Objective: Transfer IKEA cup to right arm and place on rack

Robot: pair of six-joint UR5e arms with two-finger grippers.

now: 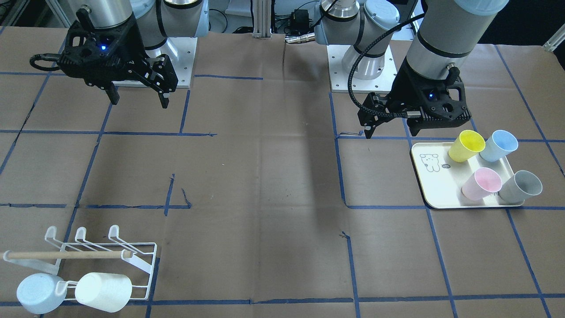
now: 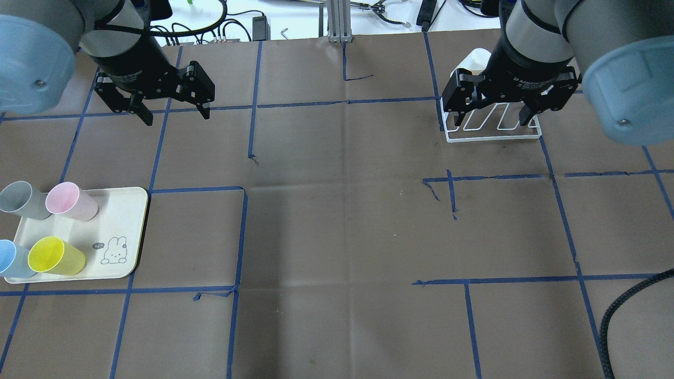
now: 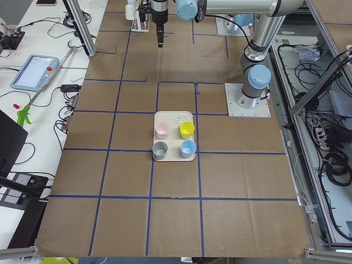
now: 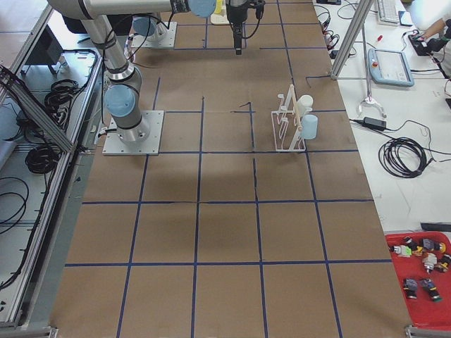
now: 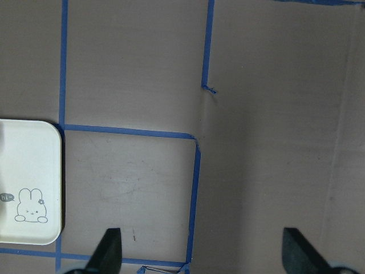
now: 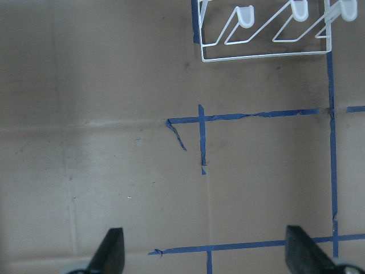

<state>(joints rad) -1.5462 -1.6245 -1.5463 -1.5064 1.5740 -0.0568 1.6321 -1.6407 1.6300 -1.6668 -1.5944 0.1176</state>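
Note:
Several IKEA cups stand on a cream tray (image 1: 430, 181): yellow (image 1: 467, 145), pale blue (image 1: 499, 145), pink (image 1: 482, 183) and grey (image 1: 521, 186). My left gripper (image 1: 390, 130) hangs open and empty just behind the tray's far edge; it also shows in the overhead view (image 2: 176, 116). The white wire rack (image 1: 88, 251) with its wooden dowel holds a pale blue cup (image 1: 39, 291) and a white cup (image 1: 103, 291) on its front prongs. My right gripper (image 2: 489, 122) is open and empty, high above the table, behind the rack (image 2: 492, 134). The right wrist view shows bare prongs (image 6: 262, 34).
The table is covered in brown paper with a grid of blue tape. The white arm base plates (image 1: 176, 62) sit at the robot's side. The left wrist view shows the tray's corner with a bunny drawing (image 5: 28, 182).

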